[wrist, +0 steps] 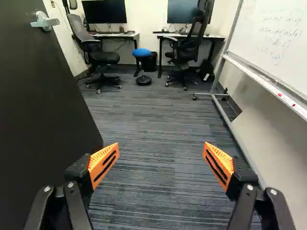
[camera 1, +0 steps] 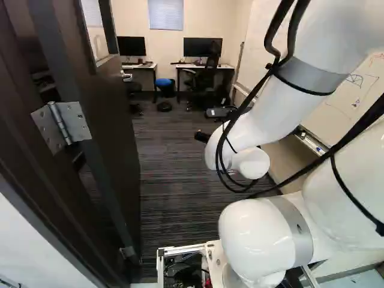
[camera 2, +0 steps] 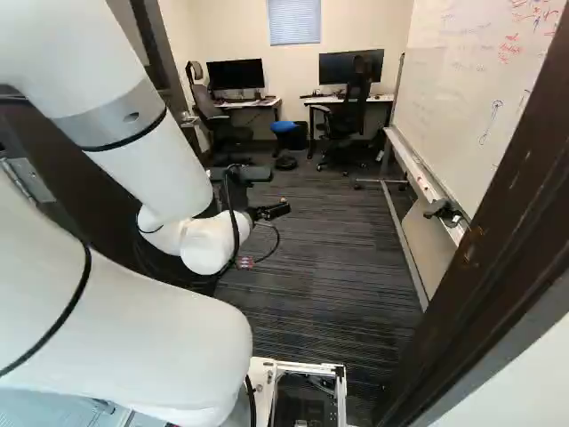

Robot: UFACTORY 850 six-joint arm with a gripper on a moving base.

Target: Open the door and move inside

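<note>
While your gripper [camera 2: 271, 212] points ahead over the carpet [wrist: 153, 120], its two fingers stand wide apart, orange pads [wrist: 103, 164] facing each other, with floor showing between them. The door [camera 1: 111, 120] you are working with is open, at the left of the left base view, its hinge [camera 1: 63, 123] in plain sight near you and its handle [wrist: 44, 21] at the far edge. In the wrist view, you see the door's dark face rising beside one finger, while a whiteboard [wrist: 276, 31] on a wheeled stand lies off to the other side, along the wall. Your base is at the doorway: the door frame [camera 2: 507, 231] fills the right of the right base view. Ahead of you, at the far end of the room, two desks [wrist: 189, 36] hold monitors [wrist: 104, 11], an office chair [wrist: 184, 48] is at each one, and a blue stool [wrist: 142, 52] stands between the chairs, just beside a black bin [wrist: 150, 62]. A window blind [camera 2: 294, 21] hangs above the desks.
</note>
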